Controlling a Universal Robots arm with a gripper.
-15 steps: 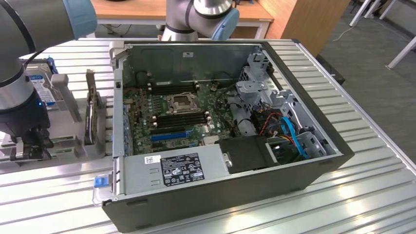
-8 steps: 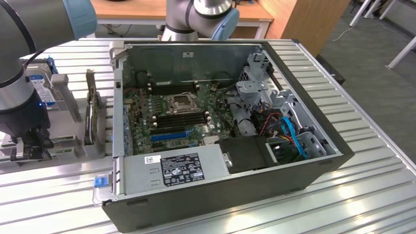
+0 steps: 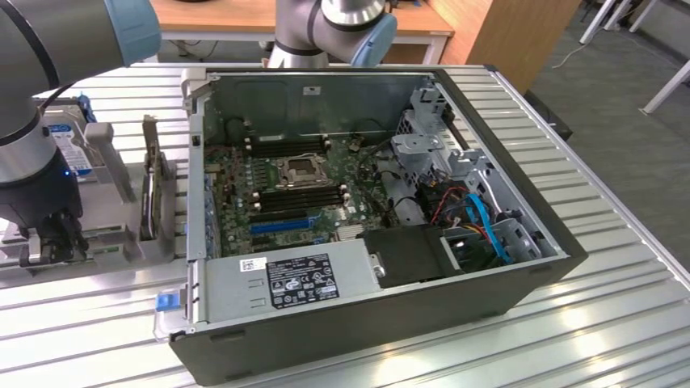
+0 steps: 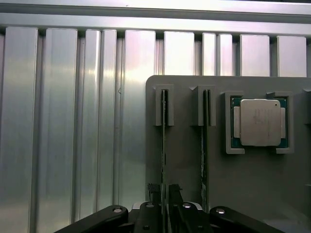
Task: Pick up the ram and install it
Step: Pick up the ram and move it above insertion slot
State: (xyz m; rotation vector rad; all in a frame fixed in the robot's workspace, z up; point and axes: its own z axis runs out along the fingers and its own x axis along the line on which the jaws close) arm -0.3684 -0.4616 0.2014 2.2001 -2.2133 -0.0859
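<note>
Gripper (image 4: 164,190) looked clamped on the ram (image 4: 164,141) standing in the grey holder (image 4: 184,160); an off-centre grip could tilt and jam it.

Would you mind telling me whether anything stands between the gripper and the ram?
Nothing visible does: the gripper is right at the ram, which stands on edge in its holder. A second stick stands apart in the next slot, not between them.
</note>
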